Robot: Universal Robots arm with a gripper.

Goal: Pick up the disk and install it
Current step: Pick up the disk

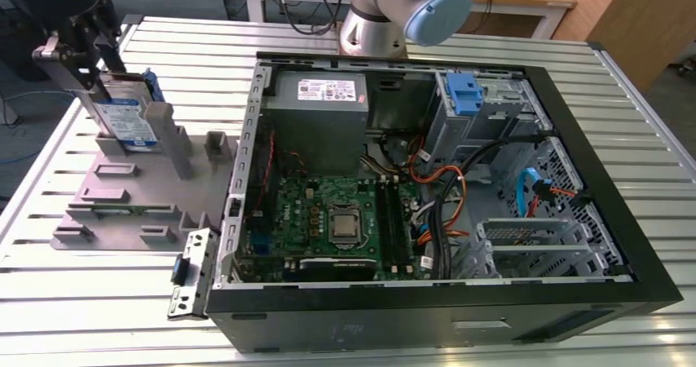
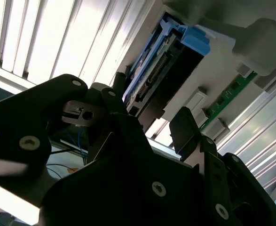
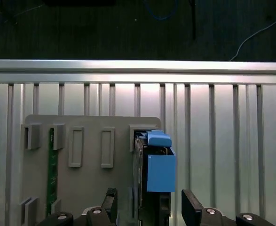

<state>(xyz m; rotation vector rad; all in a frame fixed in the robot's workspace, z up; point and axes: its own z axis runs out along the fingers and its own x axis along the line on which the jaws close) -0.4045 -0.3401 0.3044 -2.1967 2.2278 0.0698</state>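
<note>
Exterior view, upper left: we see gripper point(image 1: 96, 73), jaws apart, astride upright disk point(image 1: 129, 121); off-centre squeeze cd tip it in grey holder point(image 1: 125, 196).

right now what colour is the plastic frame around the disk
The frame on the disk is blue; the first wrist view shows it best.

Harsh, uneven light fills the exterior view: the counter point(image 1: 98, 302) glares near-white around the disk point(image 1: 122, 114), and the case point(image 1: 381, 322) beside it is dim inside. In the second wrist view the counter beyond the disk blows out to white glare, while the end effector point(image 2: 152, 108) before it is a dark, soft-edged mass. In the first wrist view, everything past the counter is near-black.
</note>
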